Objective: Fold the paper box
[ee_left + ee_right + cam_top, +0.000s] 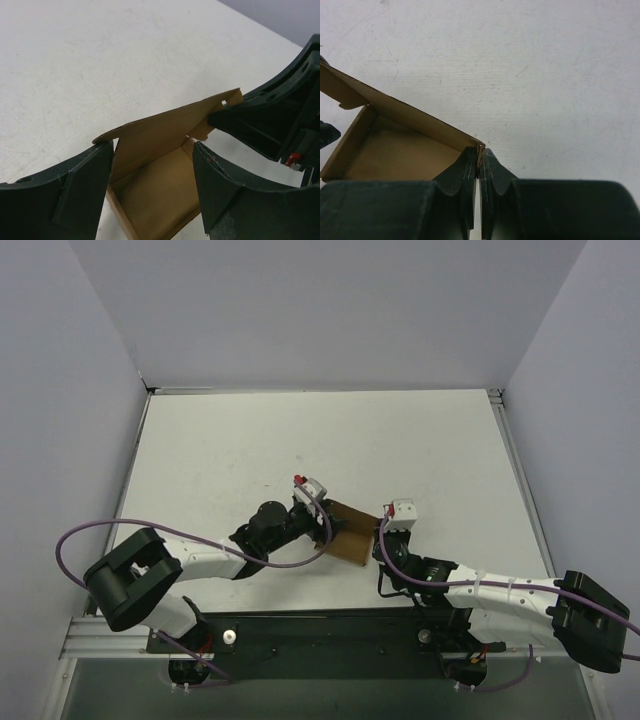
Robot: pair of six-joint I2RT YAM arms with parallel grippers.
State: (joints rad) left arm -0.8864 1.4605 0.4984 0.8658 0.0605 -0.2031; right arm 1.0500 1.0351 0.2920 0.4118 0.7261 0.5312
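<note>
- Paper box [350, 533]: one, brown cardboard, held up above the white table [230, 440]. All places below are given relative to the box.
- Left gripper [152, 145]: at the left side of the box. Fingers [75, 195] stand well apart, one on each side of the open box body, clamping nothing. One fingertip sits right at the edge of the raised flap; I cannot tell if it touches.
- Right gripper [479, 155]: at the right side of the box. Fingers are pressed together, pinching the upper corner of a side wall between the pads.
- Progress, done: the sheet is no longer flat. The base is down and the side walls stand upright, so the box reads as an open tray with a bare floor inside.
- Progress, left: the lid flap slopes up over the far side of the box and is not shut. Its notched tab hangs free, untucked. Judged roughly past halfway; closing the lid and seating the tab remain.
- Count: box 1; raised lid flaps 1; grippers 2 (one loose, one gripping); arms 2; tables 1. Nothing else seen near the box.
</note>
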